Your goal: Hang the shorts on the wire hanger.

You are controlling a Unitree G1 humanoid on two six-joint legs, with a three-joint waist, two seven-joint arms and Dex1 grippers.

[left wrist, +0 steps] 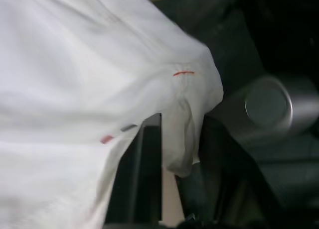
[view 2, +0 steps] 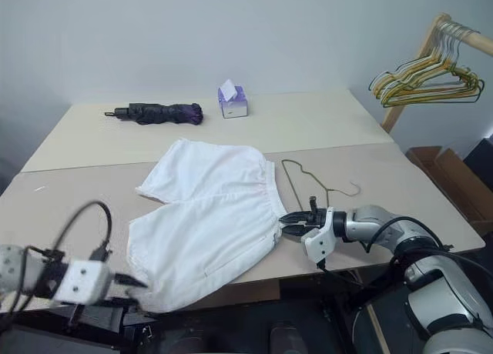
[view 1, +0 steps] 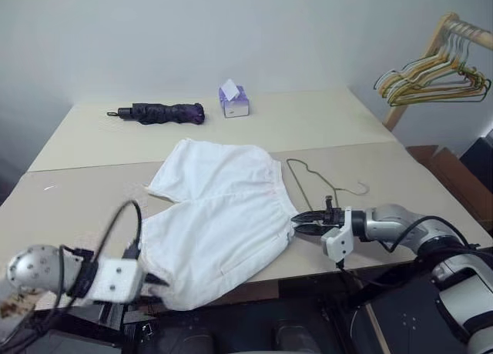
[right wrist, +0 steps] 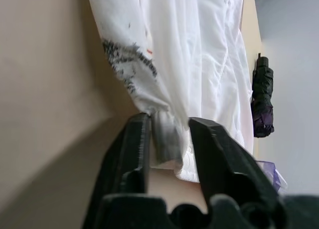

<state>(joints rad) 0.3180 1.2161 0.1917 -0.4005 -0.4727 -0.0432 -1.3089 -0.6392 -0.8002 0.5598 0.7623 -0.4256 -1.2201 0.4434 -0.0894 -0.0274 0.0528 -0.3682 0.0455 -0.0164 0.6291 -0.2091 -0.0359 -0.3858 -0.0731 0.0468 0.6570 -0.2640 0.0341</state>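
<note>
At the table's near edge we see the left gripper (left wrist: 172,154) with its fingers (left wrist: 144,174) parted and a fold of the shorts (view 1: 216,215) hanging loose in the gap; whether the cloth touches either finger we cannot tell. From the head views this gripper is blurred beside the leg hem overhanging the edge. Our right gripper (right wrist: 167,139) also stands apart, the waistband corner between its fingers (right wrist: 132,149), not pinched. We note the shorts spread flat across the table (view 1: 77,208), waistband toward the right arm. We find the wire hanger (view 1: 320,181) lying flat just beyond the right gripper, beside the waistband. Farther off lie a folded umbrella (view 1: 162,113) and a tissue box (view 1: 233,101); coloured hangers (view 1: 431,81) hang on a rack, cut off at the frame edge.
</note>
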